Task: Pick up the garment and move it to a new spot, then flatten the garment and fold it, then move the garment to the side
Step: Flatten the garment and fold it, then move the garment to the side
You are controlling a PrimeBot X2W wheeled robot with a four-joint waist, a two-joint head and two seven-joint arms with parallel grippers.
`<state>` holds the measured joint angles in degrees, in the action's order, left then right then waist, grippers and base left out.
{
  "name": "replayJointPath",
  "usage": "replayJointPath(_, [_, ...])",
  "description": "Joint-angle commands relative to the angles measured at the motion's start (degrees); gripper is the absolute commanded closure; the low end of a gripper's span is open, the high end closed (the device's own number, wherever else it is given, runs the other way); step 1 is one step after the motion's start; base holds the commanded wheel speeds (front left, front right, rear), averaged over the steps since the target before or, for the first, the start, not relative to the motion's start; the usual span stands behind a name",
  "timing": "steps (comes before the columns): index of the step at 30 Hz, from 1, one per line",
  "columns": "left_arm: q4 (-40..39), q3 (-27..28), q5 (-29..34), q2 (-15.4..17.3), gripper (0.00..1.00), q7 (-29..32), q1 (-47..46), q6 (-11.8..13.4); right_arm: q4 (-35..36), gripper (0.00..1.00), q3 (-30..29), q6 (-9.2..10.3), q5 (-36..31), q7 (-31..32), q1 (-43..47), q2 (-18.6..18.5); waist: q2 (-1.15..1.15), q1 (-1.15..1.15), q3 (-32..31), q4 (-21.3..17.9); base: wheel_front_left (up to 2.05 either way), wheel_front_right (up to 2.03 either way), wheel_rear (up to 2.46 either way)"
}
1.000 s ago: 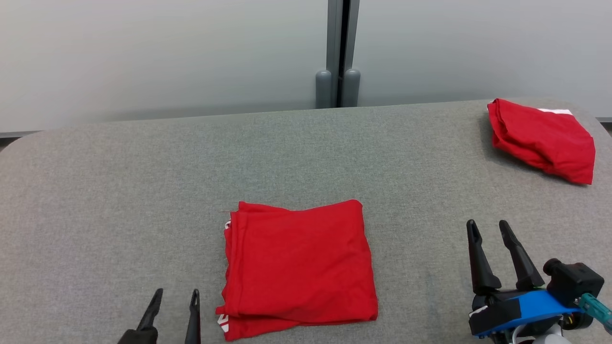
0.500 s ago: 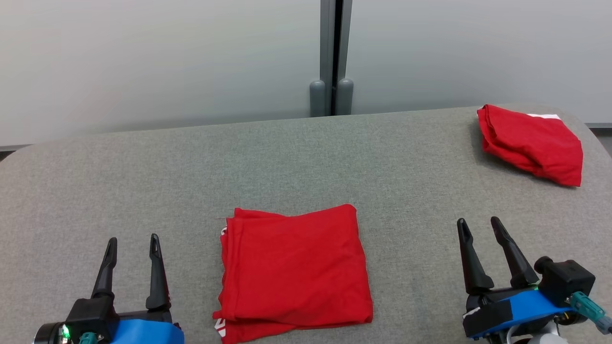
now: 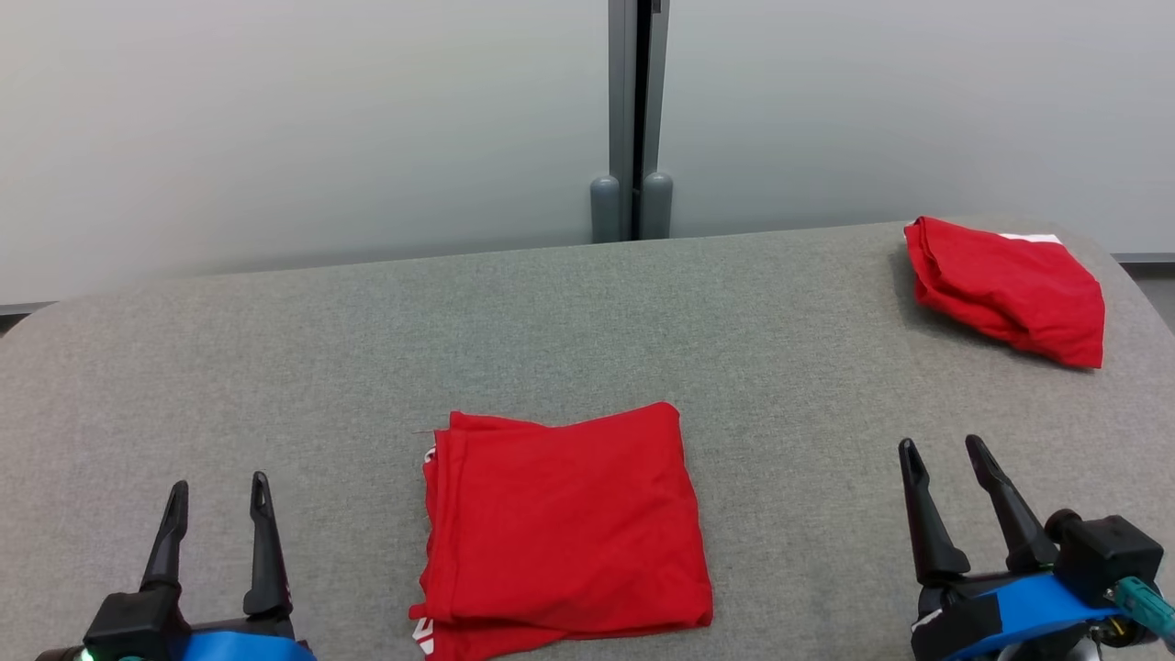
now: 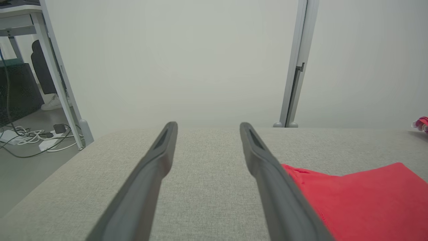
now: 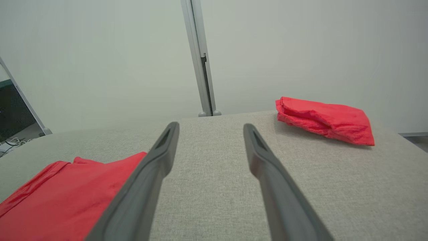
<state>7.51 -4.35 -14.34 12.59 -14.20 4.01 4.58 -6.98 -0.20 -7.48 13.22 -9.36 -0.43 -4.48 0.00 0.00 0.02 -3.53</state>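
Garment: red cloth garment (image 3: 565, 528), folded into a flat, approx. square stack. Layers show along its left edge, w/ a bit of white print at the front-left corner.
Garment position: on the grey fabric-covered tabletop (image 3: 367, 349), mid-width, close to the front edge, betw. the two grippers and touching neither.
Left gripper (image 3: 218, 487): near the front edge on the left side. Fingers are spread wide w/ nothing betw. them. In the left wrist view the garment (image 4: 361, 197) lies just beside its right-hand finger.
Right gripper (image 3: 941, 445): near the front edge on the right side. Also spread wide and empty, well apart from the garment.
Other cloth: second red cloth bundle (image 3: 1005, 289) w/ a white strip at its back, at the far right corner. It is lumpier and looser than the centre stack.
Done (judged): pick-up, relocation, flattening and folding look complete. The stack lies flat w/ fairly straight edges.
Left to do: the move to the side. The garment sits mid-tabletop, not yet at any side edge.
Can't tell: whether the far-corner bundle is a finished piece or one waiting.
Next move needs: a pinch across all layers at one edge, prob. w/ both grippers.
Risk: the layers could slip apart or the fold could open during the lift.
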Motion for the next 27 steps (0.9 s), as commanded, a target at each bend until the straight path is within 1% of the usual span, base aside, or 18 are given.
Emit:
replayJointPath(1, [-0.32,0.39,-0.40,0.51,0.00,0.32,0.67,0.13,0.35,0.00,-0.38,-0.04,-0.32,0.42,1.31,-0.33,0.00,0.00,-0.08,0.12,0.00,0.00,0.00])
replayJointPath(9, [-0.69,0.06,-1.07,0.78,0.00,1.78,1.16,0.45,0.80,0.00,-0.80,-0.04,-1.10,1.75,2.29,-0.10,0.00,0.00,-0.23,0.70,0.00,0.00,0.00])
replayJointPath(20, [-0.68,-0.43,-1.03,1.11,0.00,1.97,0.79,1.14,0.04,0.00,-0.54,-0.04,-1.30,2.51,1.95,0.30,0.00,0.00,-0.39,1.06,0.00,0.00,0.00])
replayJointPath(23, [-0.77,-0.53,-1.11,1.17,0.00,2.10,0.55,1.41,-0.62,0.00,-0.02,-0.04,-0.66,2.65,0.22,0.51,0.00,0.00,-0.20,1.20,0.00,0.00,0.00])
replayJointPath(27, [-0.90,-0.76,-1.02,1.19,0.00,2.08,0.00,1.47,-1.67,0.00,2.57,-0.04,-0.81,3.06,-3.40,0.67,0.00,0.00,0.38,1.53,0.00,0.00,0.00])
